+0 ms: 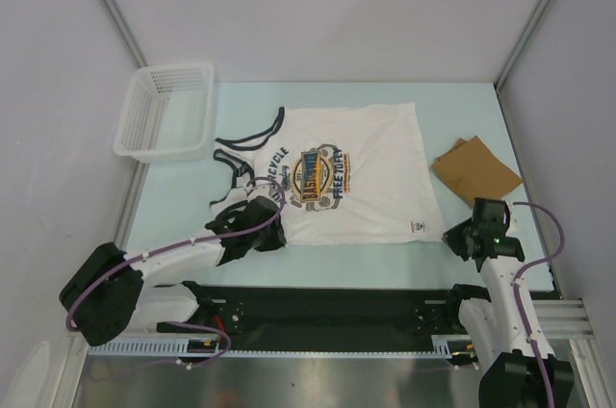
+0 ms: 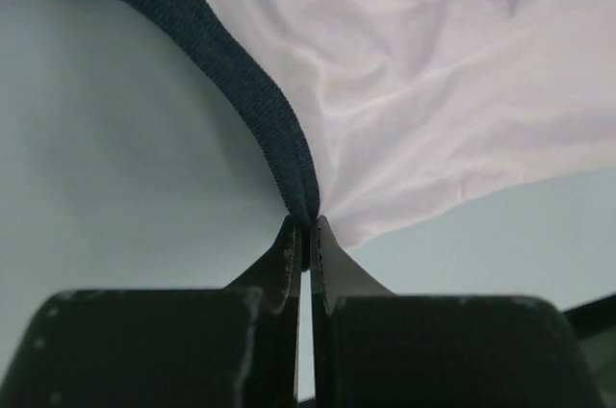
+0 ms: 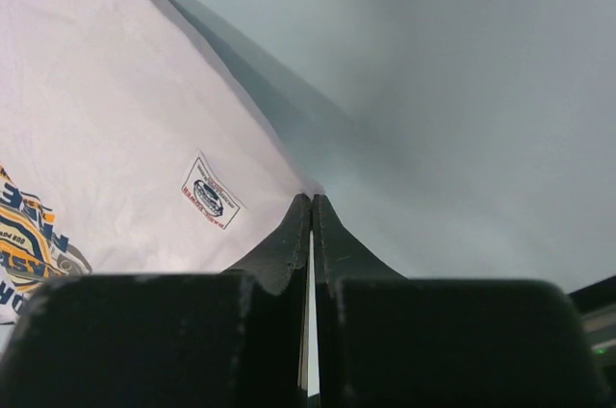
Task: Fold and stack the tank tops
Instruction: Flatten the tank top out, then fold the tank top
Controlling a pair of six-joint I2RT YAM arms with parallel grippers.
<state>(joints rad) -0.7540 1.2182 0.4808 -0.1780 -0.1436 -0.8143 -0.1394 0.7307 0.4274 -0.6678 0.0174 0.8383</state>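
My left hand (image 2: pixel 304 227) is closed, pinching the navy armhole trim of the white tank top (image 1: pixel 371 153), which is spread flat mid-bench (image 1: pixel 173 201). My right hand (image 3: pixel 311 200) is closed on its hem corner. The tan tank top (image 1: pixel 476 172) lies folded at far right.

A white plastic lattice basket (image 1: pixel 137 127) sits in the upper left of the overhead view, at the left edge of a pale mint surface (image 1: pixel 462 110), with plain grey walls (image 1: pixel 318 4) behind
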